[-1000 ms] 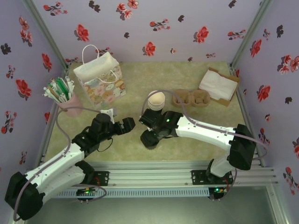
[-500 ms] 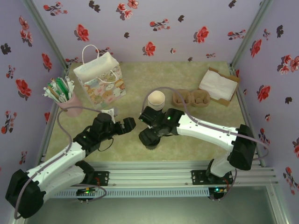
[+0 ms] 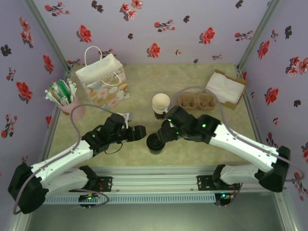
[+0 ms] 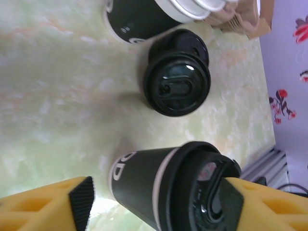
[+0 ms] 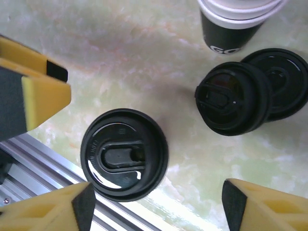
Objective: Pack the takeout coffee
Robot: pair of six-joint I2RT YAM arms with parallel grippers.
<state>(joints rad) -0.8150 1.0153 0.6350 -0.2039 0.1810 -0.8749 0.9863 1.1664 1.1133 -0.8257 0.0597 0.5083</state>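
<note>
The takeout coffee is a dark paper cup with a black lid, upright near the table's front edge. My left gripper is just left of it. In the left wrist view the cup lies between the yellow fingers of that gripper: a gap shows at the left pad, and the right finger overlaps the lid. The jaws stand open. My right gripper hovers open above the lid, which sits nearer its left pad. A left-gripper finger stays apart from the lid.
Loose black lids lie beside a stack of lidless cups. A cardboard cup carrier and a napkin box are at the back right. A gift bag and a pink stirrer cup stand at the back left. A metal rail borders the front.
My left gripper has slid right toward the cup and its jaws have narrowed. The right arm has swung its elbow out to the right, and its gripper has shifted slightly right over the cup.
</note>
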